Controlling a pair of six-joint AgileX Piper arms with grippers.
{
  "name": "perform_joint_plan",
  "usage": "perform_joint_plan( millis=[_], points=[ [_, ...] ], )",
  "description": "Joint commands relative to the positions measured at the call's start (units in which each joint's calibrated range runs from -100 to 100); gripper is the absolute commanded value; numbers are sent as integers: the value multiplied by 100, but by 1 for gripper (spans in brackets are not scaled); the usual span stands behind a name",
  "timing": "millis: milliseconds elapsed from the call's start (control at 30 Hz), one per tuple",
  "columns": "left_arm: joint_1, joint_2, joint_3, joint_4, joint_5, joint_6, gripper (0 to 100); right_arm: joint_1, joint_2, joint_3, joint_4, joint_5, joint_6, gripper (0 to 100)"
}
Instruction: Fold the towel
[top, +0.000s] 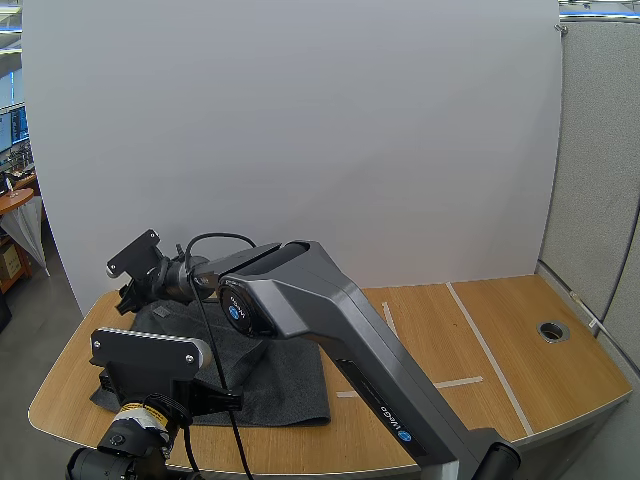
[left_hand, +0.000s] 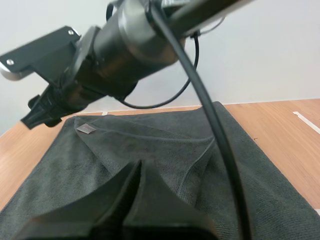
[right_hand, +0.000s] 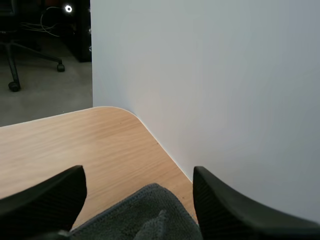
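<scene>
On the left part of the wooden table (top: 520, 340), a dark grey towel (top: 285, 385) is seen spread out, its near edge close to the table's front edge. In the high view the right arm is seen stretched across the towel from near right to far left, with the right gripper (top: 128, 290) placed at the towel's far left corner. In the right wrist view the right gripper (right_hand: 138, 180) is shown with fingers (right_hand: 47, 200) set wide apart. The towel (right_hand: 145, 217) corner is framed between them, slightly bunched, and is not pinched. Bare table (right_hand: 75, 145) is seen beyond that corner, and a white panel (right_hand: 210, 90) is met by the table edge just beside it. In the left wrist view the left gripper (left_hand: 136, 172) is shown with fingers pressed together as one dark wedge, nothing held, poised over the near part of the towel (left_hand: 165, 145). Whether the cloth is touched cannot be told. Soft diagonal creases are seen across the towel ahead of the wedge, and a small grey label (left_hand: 86, 129) is seen on the cloth near the far left corner. The right gripper (left_hand: 42, 112) is seen over that same corner, just beside the label. Bare table (left_hand: 285, 135) is exposed past the towel's side edge.
</scene>
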Motion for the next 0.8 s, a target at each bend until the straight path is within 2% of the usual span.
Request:
perform_joint_plan(
  millis=[0,467,500,700,767],
  points=[
    [-3,-31,0,-93,-125,-16,0,-111,-679,-43,4,762,-31,100],
    [-3,-31,0,-93,-125,-16,0,-496,-1993,-43,-12,3852,-13,100],
    [-3,-31,0,-93,-125,-16,0,-545,-2092,-43,-12,4042,-13,95],
    [-3,-31,0,-93,-125,-16,0,-866,-2685,-43,-21,5134,-13,0],
    [-3,-31,0,-93,-125,-16,0,-968,-2875,-43,-56,5512,2,0]
  ],
)
